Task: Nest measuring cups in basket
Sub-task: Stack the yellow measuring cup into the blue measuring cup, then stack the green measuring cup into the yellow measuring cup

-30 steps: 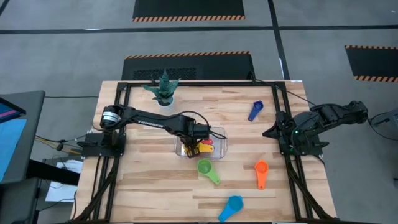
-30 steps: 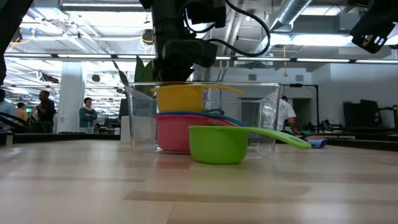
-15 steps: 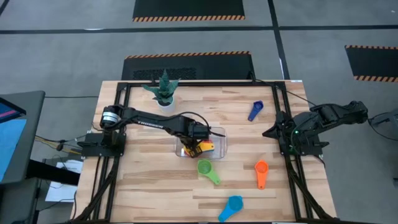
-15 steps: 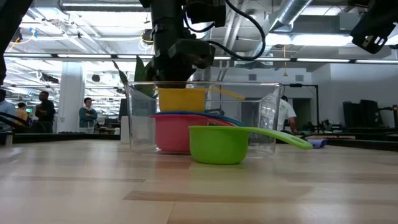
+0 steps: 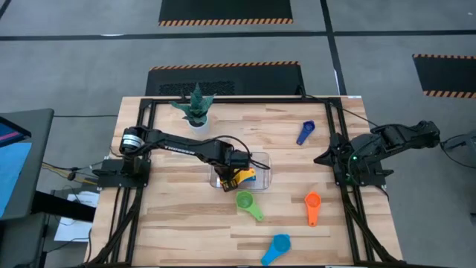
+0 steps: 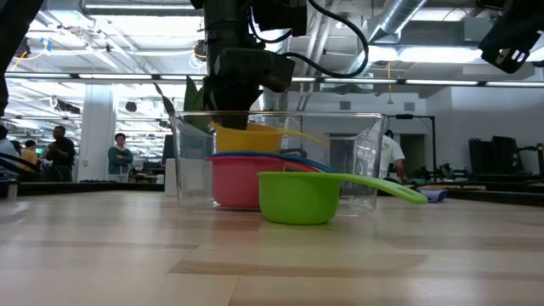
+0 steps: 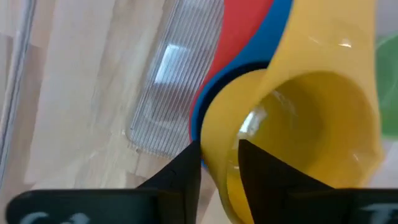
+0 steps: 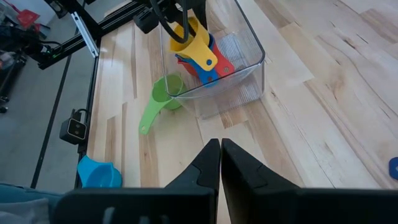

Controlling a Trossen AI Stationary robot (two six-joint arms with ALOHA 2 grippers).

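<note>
The clear basket (image 5: pixel 266 173) stands mid-table. Inside it a red cup (image 6: pixel 234 183) carries a blue cup (image 6: pixel 285 157), and a yellow cup (image 6: pixel 246 138) sits in the top of that stack. My left gripper (image 5: pixel 229 173) reaches down into the basket and is opening around the yellow cup's wall. A green cup (image 5: pixel 248 203) rests on the table against the basket's near side. Orange (image 5: pixel 312 205), light blue (image 5: pixel 277 248) and dark blue (image 5: pixel 305 132) cups lie apart on the table. My right gripper (image 8: pixel 221 155) is shut and waits at the table's right edge. My left gripper's opening fingers straddle the yellow cup's bowl wall (image 7: pixel 217 155) on the side away from its handle, one finger (image 7: pixel 252 162) inside the bowl and one (image 7: pixel 183 171) outside. The fingers come from above, pointing down. The cup's bottom sits in the blue cup, handle (image 6: pixel 302 132) slanting.
A white pot with a green plant (image 5: pixel 195 112) stands near the far left corner. The dark arm frames run along the table's left and right edges. Bare wood lies left of the basket and along the near edge (image 5: pixel 186 238).
My left gripper has gone down a little inside the basket, and is now opening to let go of the yellow cup. The cup has sunk lower into the blue and red stack, and its handle has swung somewhat over them.
</note>
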